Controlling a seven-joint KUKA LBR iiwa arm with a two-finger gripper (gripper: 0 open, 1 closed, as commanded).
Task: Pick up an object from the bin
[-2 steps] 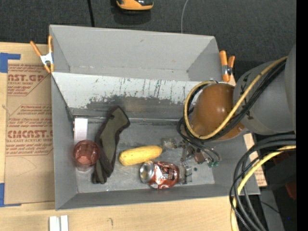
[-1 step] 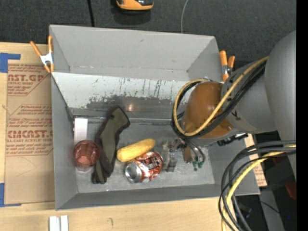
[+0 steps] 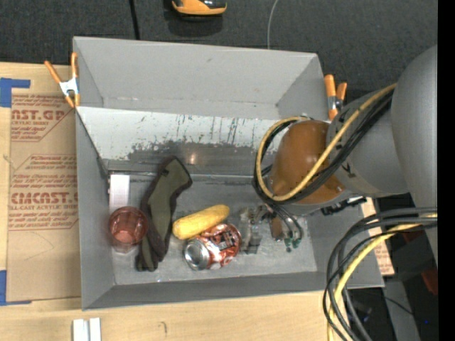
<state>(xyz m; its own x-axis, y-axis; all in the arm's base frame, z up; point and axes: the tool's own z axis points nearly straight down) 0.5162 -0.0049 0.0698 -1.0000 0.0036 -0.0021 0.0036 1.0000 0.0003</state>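
The gripper (image 3: pixel 271 229) sits low on the right of the bin (image 3: pixel 213 84) floor, fingers spread and empty, just right of a crushed red-and-white can (image 3: pixel 213 247) (a yellow corn-cob-shaped toy (image 3: pixel 201 221) lies beside it). It should straddle the can squarely before closing.

Overhead, slightly oblique, above bin (image 3: pixel 199 77)

In the grey metal bin (image 3: pixel 199 84) lie a dark floppy sock (image 3: pixel 162 208), a yellow corn cob, a squashed red can (image 3: pixel 213 246) and a round pink cup (image 3: pixel 127 227).
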